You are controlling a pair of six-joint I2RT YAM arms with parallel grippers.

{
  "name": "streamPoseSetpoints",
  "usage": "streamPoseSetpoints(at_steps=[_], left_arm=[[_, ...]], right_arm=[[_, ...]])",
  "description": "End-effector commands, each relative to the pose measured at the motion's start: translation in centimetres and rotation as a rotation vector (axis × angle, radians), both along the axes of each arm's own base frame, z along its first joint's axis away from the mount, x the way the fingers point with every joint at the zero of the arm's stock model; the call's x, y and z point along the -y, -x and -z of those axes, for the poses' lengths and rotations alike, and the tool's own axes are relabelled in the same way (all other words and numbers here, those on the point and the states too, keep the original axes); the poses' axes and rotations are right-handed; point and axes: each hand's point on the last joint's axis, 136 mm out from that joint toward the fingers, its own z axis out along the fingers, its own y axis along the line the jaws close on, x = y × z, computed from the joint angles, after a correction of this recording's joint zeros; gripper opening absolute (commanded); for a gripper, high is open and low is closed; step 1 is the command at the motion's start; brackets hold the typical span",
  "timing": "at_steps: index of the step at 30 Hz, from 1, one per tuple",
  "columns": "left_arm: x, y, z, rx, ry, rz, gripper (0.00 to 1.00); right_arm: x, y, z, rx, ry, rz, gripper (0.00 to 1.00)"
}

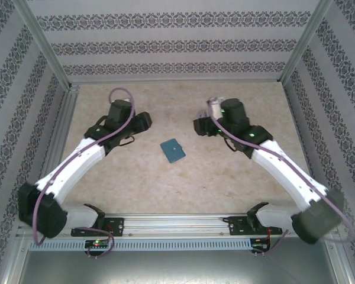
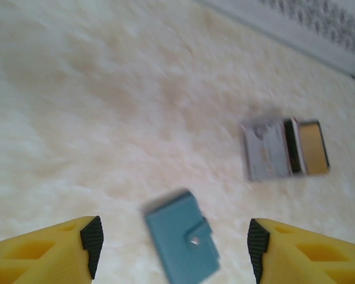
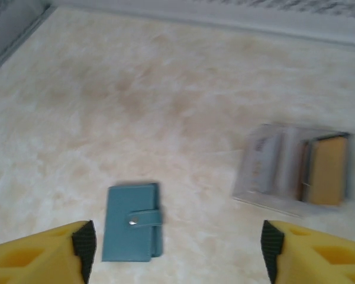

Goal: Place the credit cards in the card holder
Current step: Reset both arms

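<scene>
The card holder (image 1: pixel 174 150) is a teal wallet lying flat and snapped shut mid-table, between the two arms. It also shows low in the left wrist view (image 2: pixel 183 236) and in the right wrist view (image 3: pixel 132 222). An orange-yellow credit card (image 2: pixel 312 148) (image 3: pixel 326 170) stands in a grey see-through stand. My left gripper (image 1: pixel 145 120) (image 2: pixel 175 245) hangs open above the wallet's left side, its fingers (image 2: pixel 93 242) wide apart and empty. To the wallet's right, my right gripper (image 1: pixel 199 126) (image 3: pixel 177 251) is open too, holding nothing.
The grey see-through card stand (image 1: pixel 215 107) (image 2: pixel 284 149) (image 3: pixel 296 168) sits at the back, close beside the right arm's wrist. Patterned walls and metal frame rails enclose the beige table (image 1: pixel 183 189) on three sides.
</scene>
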Motion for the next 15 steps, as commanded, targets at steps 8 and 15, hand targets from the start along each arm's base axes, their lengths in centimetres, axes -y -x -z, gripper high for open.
streamPoseSetpoints(at_steps=[8, 15], left_arm=[[-15.1, 5.6, -0.8, 0.114, -0.502, -0.487, 1.00], [-18.3, 7.1, 3.3, 0.172, -0.612, -0.597, 1.00]], right_arm=[[16.2, -1.3, 5.3, 0.038, 0.025, 0.585, 0.98], [20.7, -0.9, 9.7, 0.130, 0.163, 0.776, 0.98]])
